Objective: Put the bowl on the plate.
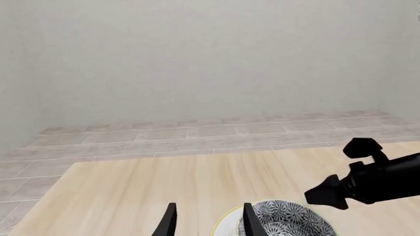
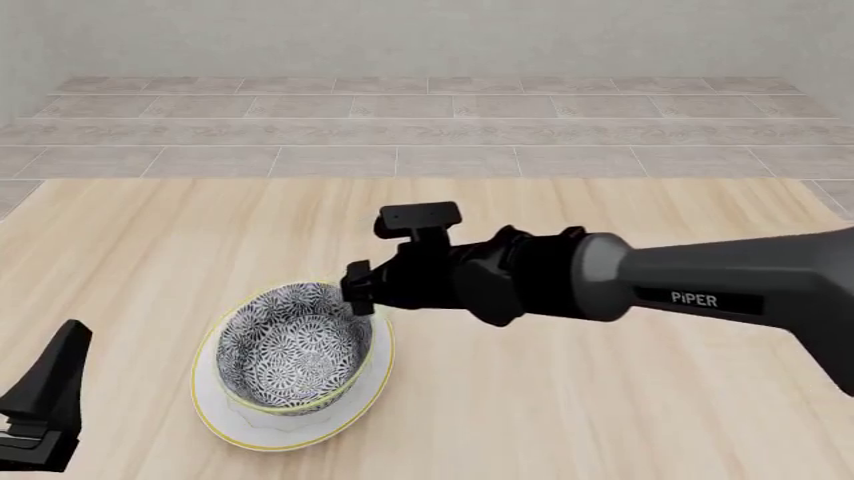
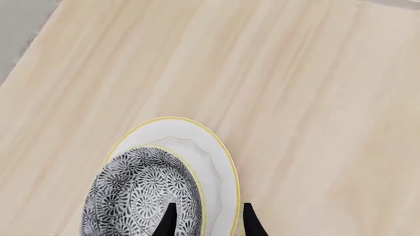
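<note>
The wooden tabletop (image 2: 601,400) carries the white plate (image 2: 378,385), and the floral bowl (image 2: 294,345) already sits on it, off-centre toward one edge. My right end effector (image 3: 206,221) hangs with its fingers parted over the bowl's rim, holding nothing. My left end effector (image 1: 208,221) is parted and empty too. I judge this the release step; next I need only lift clear

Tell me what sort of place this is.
Probably a bare simulated tabletop workspace, not a lived-in room. A light wooden table holds only a patterned bowl sitting on a white plate, beyond it a grey tiled floor and a blank pale wall.
</note>
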Controlling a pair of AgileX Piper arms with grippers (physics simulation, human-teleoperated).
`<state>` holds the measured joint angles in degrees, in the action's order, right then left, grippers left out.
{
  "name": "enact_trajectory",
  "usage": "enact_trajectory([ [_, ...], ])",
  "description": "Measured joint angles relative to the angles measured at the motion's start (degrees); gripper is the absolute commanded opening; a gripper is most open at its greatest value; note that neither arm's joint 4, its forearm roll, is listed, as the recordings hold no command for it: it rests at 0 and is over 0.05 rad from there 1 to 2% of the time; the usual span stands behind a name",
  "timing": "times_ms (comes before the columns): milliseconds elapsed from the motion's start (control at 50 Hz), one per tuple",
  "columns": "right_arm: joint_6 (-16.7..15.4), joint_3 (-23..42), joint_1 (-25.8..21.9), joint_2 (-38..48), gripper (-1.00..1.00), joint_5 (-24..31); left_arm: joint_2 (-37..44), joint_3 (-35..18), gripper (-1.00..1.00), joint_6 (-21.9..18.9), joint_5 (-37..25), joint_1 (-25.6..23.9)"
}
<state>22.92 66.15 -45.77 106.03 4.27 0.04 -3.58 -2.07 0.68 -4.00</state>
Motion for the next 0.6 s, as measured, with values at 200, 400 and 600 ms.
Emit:
enact_trajectory([
  [200, 0.0, -1.6, 0.0, -1.6, 1.00, -0.4, 0.0, 0.1, 1.00, -0.1, 0.0, 0.0],
  [400, 0.2, -3.5, -0.1, -3.7, 1.00, -0.7, 0.0, 0.2, 1.00, -0.2, 0.2, -0.1],
  [600, 0.1, -5.1, 0.0, -5.6, 1.00, -1.1, 0.0, 0.3, 1.00, -0.3, 0.3, -0.2],
])
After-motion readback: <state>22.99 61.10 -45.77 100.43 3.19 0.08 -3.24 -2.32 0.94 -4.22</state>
